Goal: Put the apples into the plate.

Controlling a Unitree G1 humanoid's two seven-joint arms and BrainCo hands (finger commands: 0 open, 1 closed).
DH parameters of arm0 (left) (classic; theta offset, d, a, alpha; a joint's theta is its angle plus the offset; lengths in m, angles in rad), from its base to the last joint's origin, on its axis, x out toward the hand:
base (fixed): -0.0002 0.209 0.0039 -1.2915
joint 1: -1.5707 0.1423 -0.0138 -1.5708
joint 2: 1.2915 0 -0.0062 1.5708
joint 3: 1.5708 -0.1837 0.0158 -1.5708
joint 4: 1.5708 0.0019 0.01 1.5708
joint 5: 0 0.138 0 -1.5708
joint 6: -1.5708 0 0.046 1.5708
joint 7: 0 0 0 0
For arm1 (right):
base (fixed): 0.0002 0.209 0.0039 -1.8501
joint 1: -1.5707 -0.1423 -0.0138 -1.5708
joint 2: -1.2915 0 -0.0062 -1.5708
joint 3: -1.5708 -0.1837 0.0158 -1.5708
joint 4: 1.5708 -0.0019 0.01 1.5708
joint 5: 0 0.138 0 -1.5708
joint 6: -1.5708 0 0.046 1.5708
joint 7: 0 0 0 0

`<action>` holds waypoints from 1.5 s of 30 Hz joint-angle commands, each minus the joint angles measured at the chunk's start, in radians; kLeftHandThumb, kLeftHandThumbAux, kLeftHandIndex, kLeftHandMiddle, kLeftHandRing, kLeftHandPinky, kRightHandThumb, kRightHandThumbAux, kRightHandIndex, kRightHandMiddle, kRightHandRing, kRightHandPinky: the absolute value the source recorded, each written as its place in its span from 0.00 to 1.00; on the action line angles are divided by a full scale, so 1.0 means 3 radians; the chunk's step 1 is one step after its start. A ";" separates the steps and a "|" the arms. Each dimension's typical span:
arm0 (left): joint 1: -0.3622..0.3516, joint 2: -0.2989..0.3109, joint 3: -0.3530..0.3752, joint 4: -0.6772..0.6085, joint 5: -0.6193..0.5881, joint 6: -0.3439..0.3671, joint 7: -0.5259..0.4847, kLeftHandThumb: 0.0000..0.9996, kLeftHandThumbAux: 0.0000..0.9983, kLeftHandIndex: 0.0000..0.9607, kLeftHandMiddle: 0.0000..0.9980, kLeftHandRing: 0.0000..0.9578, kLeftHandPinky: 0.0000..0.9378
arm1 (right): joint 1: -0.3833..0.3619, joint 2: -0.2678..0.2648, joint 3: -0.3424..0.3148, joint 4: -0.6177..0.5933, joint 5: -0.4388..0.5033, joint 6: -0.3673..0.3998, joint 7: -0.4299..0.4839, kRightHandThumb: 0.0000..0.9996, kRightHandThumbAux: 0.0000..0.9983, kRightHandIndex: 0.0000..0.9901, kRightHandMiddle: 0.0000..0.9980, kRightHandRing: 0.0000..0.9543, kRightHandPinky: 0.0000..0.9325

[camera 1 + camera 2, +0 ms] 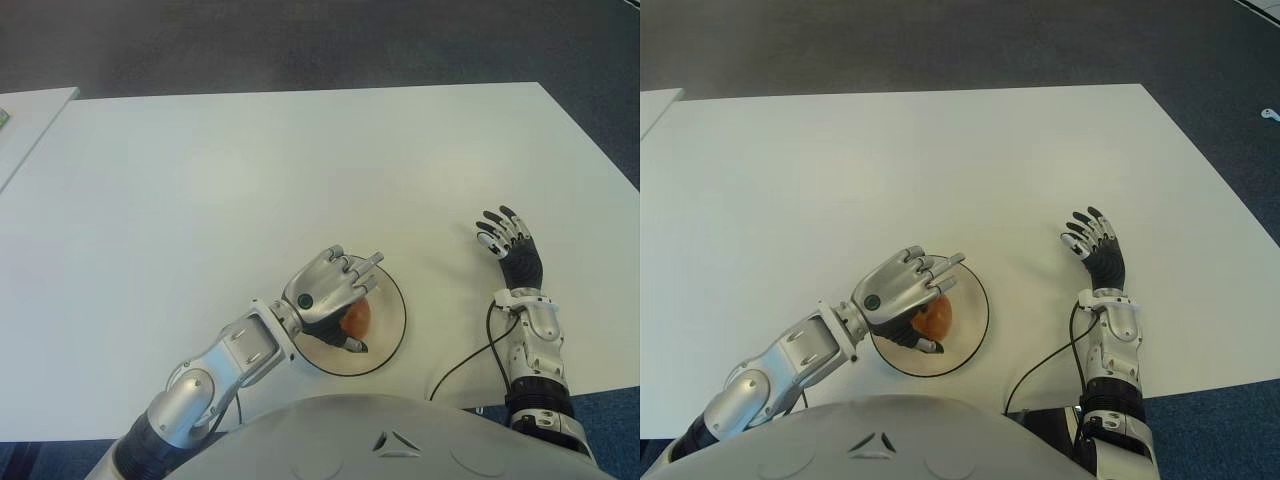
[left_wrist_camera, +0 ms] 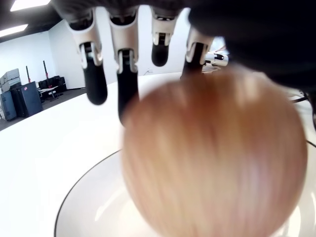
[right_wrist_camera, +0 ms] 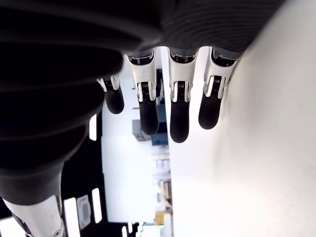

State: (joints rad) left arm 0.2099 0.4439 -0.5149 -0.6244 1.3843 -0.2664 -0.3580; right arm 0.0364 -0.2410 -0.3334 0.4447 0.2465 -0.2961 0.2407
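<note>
Left hand [image 1: 328, 290] over plate [image 1: 392, 335] w/ fingers open over apple [image 1: 357, 318], near table [image 1: 250, 180] edge, right hand [image 1: 510, 245] to the right, fingers apart, holding nothing

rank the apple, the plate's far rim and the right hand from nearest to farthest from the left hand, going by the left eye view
1. apple: directly under the left hand, over the plate; the fingers are open, not gripping it.
2. plate's far rim: just past the fingertips, toward the robot's right.
3. right hand: well off to the right above the white table, fingers spread, holding nothing.
</note>
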 commanded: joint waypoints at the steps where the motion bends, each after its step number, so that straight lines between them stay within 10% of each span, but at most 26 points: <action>1: -0.0033 0.0048 0.0033 -0.0037 -0.0007 -0.0022 -0.0186 0.01 0.27 0.00 0.00 0.00 0.00 | 0.0081 0.0078 0.0020 0.0150 0.0020 0.0098 0.0007 0.18 0.71 0.12 0.23 0.26 0.26; 31: 0.0114 -0.0199 0.0297 -0.0149 -0.0141 0.0238 -0.0488 0.06 0.26 0.00 0.00 0.00 0.00 | -0.0003 0.0294 0.0155 0.0128 0.0031 0.0015 -0.0053 0.18 0.69 0.15 0.22 0.24 0.28; 37: 0.0269 -0.0476 0.0564 0.0321 -0.0189 0.0601 0.0400 0.08 0.31 0.00 0.00 0.00 0.01 | -0.0035 0.0242 0.0174 0.0103 -0.0013 0.0062 -0.0060 0.19 0.68 0.16 0.22 0.25 0.29; 45: 0.0490 -0.1531 0.0643 0.0795 -0.0724 0.1112 0.1900 0.22 0.40 0.15 0.06 0.04 0.10 | -0.0124 0.0199 0.0190 0.0365 -0.0051 -0.0141 0.0024 0.20 0.66 0.16 0.24 0.27 0.30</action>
State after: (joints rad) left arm 0.3139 0.1532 -0.3333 -0.4844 1.2760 -0.0060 -0.0298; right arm -0.0113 -0.1934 -0.2922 0.4732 0.2492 -0.3487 0.2370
